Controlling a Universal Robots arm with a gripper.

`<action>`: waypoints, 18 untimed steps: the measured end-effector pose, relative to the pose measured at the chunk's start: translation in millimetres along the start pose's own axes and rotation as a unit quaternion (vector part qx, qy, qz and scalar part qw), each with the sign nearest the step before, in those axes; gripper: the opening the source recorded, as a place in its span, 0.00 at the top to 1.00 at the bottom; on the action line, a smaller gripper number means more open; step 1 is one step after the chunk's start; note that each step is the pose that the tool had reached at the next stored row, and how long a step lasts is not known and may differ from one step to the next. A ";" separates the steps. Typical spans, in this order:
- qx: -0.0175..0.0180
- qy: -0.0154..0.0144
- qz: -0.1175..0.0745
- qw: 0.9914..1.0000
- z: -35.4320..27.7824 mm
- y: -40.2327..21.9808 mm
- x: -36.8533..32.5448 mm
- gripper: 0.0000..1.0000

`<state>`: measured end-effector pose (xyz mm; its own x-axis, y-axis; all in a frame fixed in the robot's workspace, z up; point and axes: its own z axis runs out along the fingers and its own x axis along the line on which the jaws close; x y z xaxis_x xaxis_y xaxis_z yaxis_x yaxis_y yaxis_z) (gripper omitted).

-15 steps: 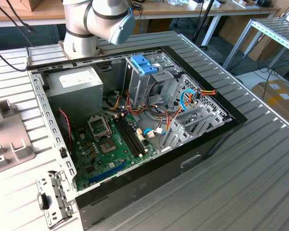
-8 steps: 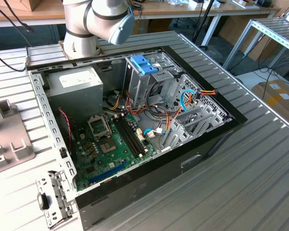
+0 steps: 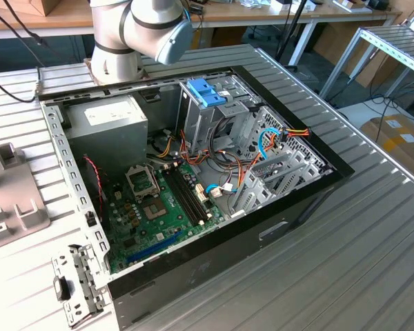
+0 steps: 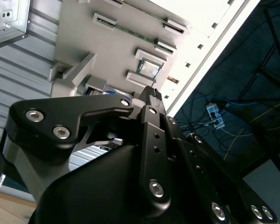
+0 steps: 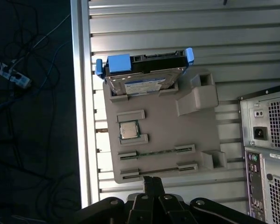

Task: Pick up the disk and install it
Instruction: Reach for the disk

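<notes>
We see the disk [image 5: 144, 79], a flat grey-metal hard drive with a white-and-blue label and a light-blue plastic carrier rail around it, in the first wrist view. It rests at one end of a pale grey moulded fixture plate [image 5: 165, 140]. It looks propped at an angle on the plate's small blocks, though we cannot be sure. On the same plate, apart from the disk, lie a small square silver processor chip [image 5: 128, 130] and a thin green memory stick [image 5: 156, 153].

The black gripper [image 5: 151, 183] hangs over the plate's far end, well apart from the disk and touching nothing on it. It is fully shut. In the second wrist view the gripper [image 4: 151, 93] points towards the plate.

In the exterior view the fixture plate [image 3: 17, 214] is at the left edge of the frame. The open black computer case [image 3: 262, 234] fills the centre, on the ribbed aluminium table [image 3: 372, 262].

We judge three risks:
- A grasp taken on the springy blue rail, not on the metal body, may let the disk tilt or slip.
- A careless descent could knock the chip.
- The loose coloured cables [image 3: 262, 141] beside the grey metal drive cage [image 3: 210, 117] could snag the disk or block it.
</notes>
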<state>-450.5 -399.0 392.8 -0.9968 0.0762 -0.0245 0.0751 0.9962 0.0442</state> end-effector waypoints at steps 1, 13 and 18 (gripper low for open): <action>0.000 0.000 0.000 1.000 0.0 -0.1 0.8 0.89; 0.000 0.000 0.000 1.000 -0.1 -0.9 12.7 0.89; 0.000 0.000 0.000 1.000 0.3 0.3 13.7 0.89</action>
<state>-464.1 -397.6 392.2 -0.9968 0.0762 -0.0245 0.0751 0.9962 0.0440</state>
